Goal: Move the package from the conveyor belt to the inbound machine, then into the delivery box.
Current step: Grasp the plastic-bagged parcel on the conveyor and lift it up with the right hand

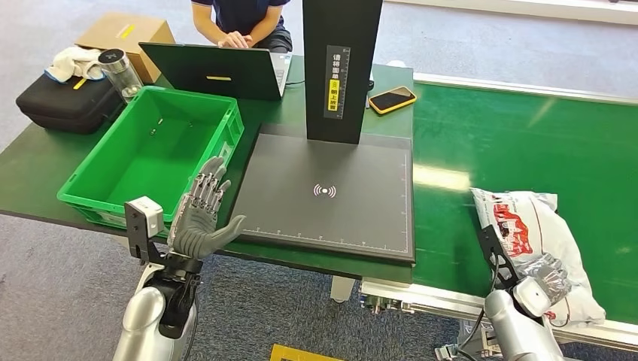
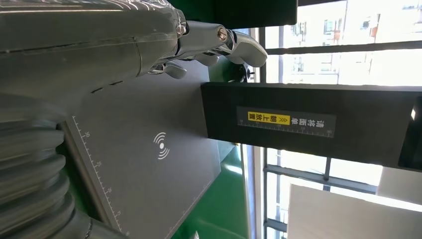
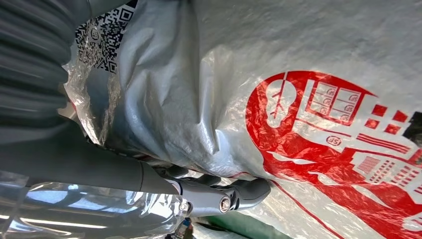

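The package (image 1: 527,226), a white plastic bag with red print, lies on the green conveyor belt (image 1: 527,143) at its near edge. My right hand (image 1: 545,274) grips the bag's near end. In the right wrist view the bag (image 3: 298,74) presses against the palm and the thumb (image 3: 234,194) lies along its side. The inbound machine is a black scan pad (image 1: 331,195) with a black column (image 1: 340,60). The green delivery box (image 1: 83,188) stands left of it, with nothing inside. My left hand (image 1: 202,218) is raised between box and pad, fingers spread and holding nothing; its thumb (image 2: 239,42) reaches over the pad (image 2: 149,149).
A person (image 1: 241,19) sits behind an open laptop (image 1: 218,71) at the table's far side. A phone in an orange case (image 1: 391,98) lies right of the column. A black case (image 1: 64,101), a bottle (image 1: 120,71) and a cardboard box (image 1: 124,34) are at the far left.
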`<action>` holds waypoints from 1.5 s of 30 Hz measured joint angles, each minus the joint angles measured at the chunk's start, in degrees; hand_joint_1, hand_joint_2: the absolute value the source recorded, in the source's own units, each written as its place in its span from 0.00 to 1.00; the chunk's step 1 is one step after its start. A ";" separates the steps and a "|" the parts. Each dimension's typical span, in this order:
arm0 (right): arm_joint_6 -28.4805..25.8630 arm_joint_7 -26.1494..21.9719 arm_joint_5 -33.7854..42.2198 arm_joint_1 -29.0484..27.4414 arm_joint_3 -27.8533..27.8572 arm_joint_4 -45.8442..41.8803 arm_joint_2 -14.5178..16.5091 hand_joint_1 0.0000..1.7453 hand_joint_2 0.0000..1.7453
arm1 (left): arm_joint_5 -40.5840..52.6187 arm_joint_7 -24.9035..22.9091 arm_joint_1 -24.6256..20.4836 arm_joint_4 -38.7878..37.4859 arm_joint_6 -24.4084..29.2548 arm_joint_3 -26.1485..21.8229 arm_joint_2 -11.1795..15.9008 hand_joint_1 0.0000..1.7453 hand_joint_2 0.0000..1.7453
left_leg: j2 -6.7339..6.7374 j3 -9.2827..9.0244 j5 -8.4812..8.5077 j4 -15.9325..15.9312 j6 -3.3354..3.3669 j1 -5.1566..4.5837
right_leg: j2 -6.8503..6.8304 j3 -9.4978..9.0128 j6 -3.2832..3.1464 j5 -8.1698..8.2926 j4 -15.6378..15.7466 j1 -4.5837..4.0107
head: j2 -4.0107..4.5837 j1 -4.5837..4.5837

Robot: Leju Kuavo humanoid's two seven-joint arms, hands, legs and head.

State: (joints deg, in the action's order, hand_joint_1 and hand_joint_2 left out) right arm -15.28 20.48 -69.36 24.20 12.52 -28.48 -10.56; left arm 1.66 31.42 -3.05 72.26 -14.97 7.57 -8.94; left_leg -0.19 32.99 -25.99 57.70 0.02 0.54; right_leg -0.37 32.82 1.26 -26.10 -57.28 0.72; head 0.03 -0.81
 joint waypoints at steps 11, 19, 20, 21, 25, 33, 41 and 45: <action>0.75 -0.62 0.62 0.19 3.04 2.06 0.04 1.00 1.00 | 0.11 -0.81 0.99 0.49 -0.14 -0.23 -0.23 0.00 1.00 | -0.01 -0.04 0.00 0.06 0.05 -0.01 | -0.01 -0.14 0.04 0.03 0.03 0.01 | 0.01 -0.01; -0.10 -1.38 -0.31 1.03 5.00 2.29 0.79 1.00 1.00 | 0.44 -0.88 1.08 0.50 -0.11 -0.65 -0.27 0.00 1.00 | -0.01 -0.05 0.01 0.05 0.05 0.01 | -0.01 -0.14 0.05 0.03 0.03 -0.01 | 0.01 0.00; -0.11 -1.57 -0.48 1.18 5.12 2.30 0.91 1.00 1.00 | 0.45 -0.87 1.08 0.52 -0.07 -0.72 -0.28 0.00 1.00 | -0.01 -0.05 0.01 0.05 0.05 0.01 | 0.00 -0.14 0.04 0.03 0.03 -0.02 | 0.01 0.00; -0.14 -1.83 -0.68 1.29 5.21 2.31 1.04 1.00 1.00 | 0.45 -0.87 1.10 0.57 -0.03 -0.81 -0.31 0.00 1.00 | -0.01 -0.05 0.01 0.05 0.04 0.01 | 0.00 -0.14 0.04 0.03 0.03 -0.02 | 0.02 0.00; -0.68 -2.75 -1.17 1.52 5.49 2.33 1.54 1.00 1.00 | 0.49 -0.91 1.30 1.01 0.11 -1.28 -0.44 0.00 1.00 | -0.01 -0.03 0.01 0.04 0.04 0.02 | 0.00 -0.11 0.04 0.03 0.03 -0.02 | 0.01 0.00; -22.10 -22.74 1.64 -1.11 7.32 -5.57 4.74 1.00 1.00 | 0.90 -1.65 2.73 3.41 0.18 -2.16 -0.73 0.00 1.00 | -0.02 0.17 0.02 0.03 0.03 0.00 | 0.00 0.08 0.03 0.04 -0.03 0.00 | 0.00 -0.01; -24.40 -51.10 5.62 -3.70 12.64 -32.32 13.93 1.00 1.00 | 1.26 -0.08 1.10 2.42 -0.15 -2.65 -1.14 0.00 1.00 | 0.00 0.18 0.04 -0.03 -0.01 0.02 | 0.01 0.19 0.00 0.02 -0.06 -0.02 | 0.00 0.01; -24.55 -52.47 6.00 -3.68 10.76 -38.86 15.88 1.00 1.00 | 1.32 0.76 -0.48 1.03 -0.21 -2.65 -1.26 0.00 1.00 | 0.01 0.19 0.05 -0.03 0.00 0.01 | 0.02 0.17 0.00 0.02 -0.06 0.00 | 0.01 -0.01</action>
State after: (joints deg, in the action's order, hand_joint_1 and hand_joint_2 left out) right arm -39.82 -31.99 -63.36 20.52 23.28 -67.34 5.33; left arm 2.98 32.18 -3.54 73.29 -15.18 4.92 -10.21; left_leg -0.18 33.18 -25.94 57.67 0.02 0.55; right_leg -0.35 32.99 1.27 -26.07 -57.34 0.71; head 0.04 -0.81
